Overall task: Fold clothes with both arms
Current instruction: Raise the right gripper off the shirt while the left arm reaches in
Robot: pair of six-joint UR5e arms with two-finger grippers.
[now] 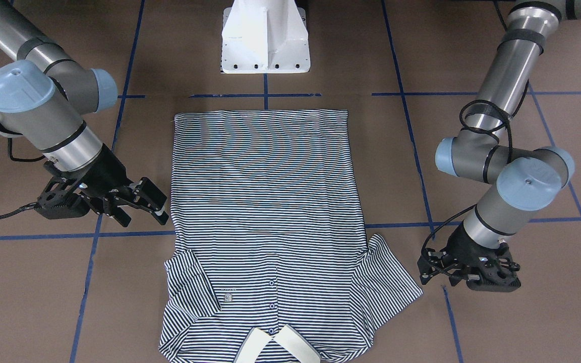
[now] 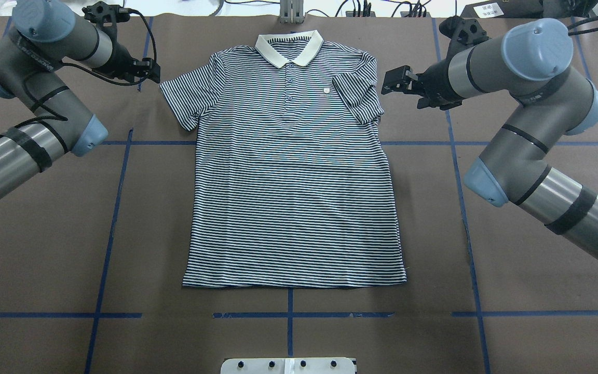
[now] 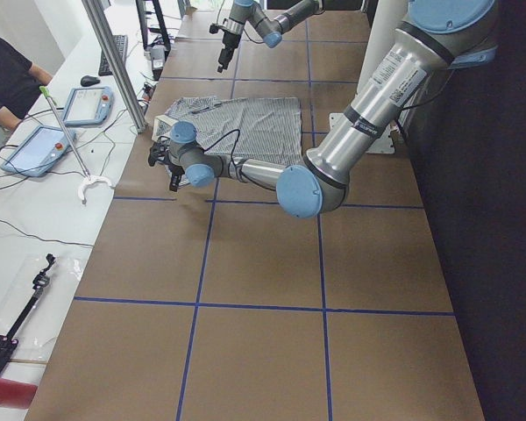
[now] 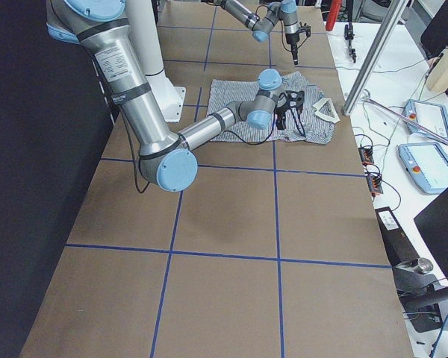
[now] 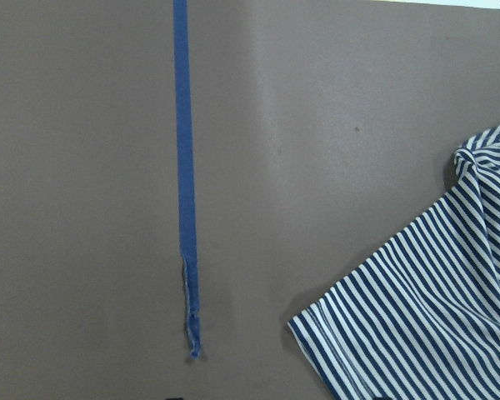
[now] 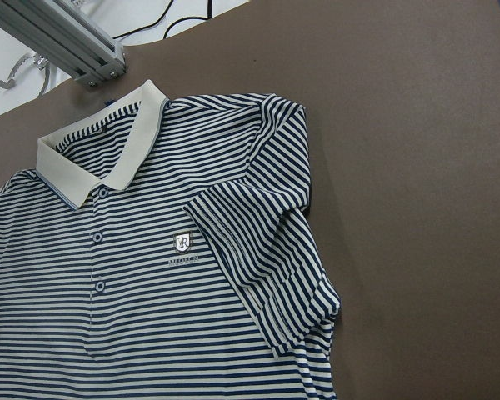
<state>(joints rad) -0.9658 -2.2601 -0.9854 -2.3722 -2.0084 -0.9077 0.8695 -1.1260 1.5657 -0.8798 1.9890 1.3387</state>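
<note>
The navy-and-white striped polo shirt lies flat and face up on the brown table, with its cream collar at the far end from the robot. Its left sleeve is spread out. Its right sleeve is folded in over the chest next to the logo patch. My left gripper hovers just outside the left sleeve and looks open and empty. My right gripper is open and empty, just outside the folded right sleeve; it also shows in the front view.
The white bolted pedestal stands at the robot's side of the table, just beyond the shirt's hem. Blue tape lines grid the brown surface. An aluminium post stands behind the collar. A side bench with tablets and an operator lie past the far edge.
</note>
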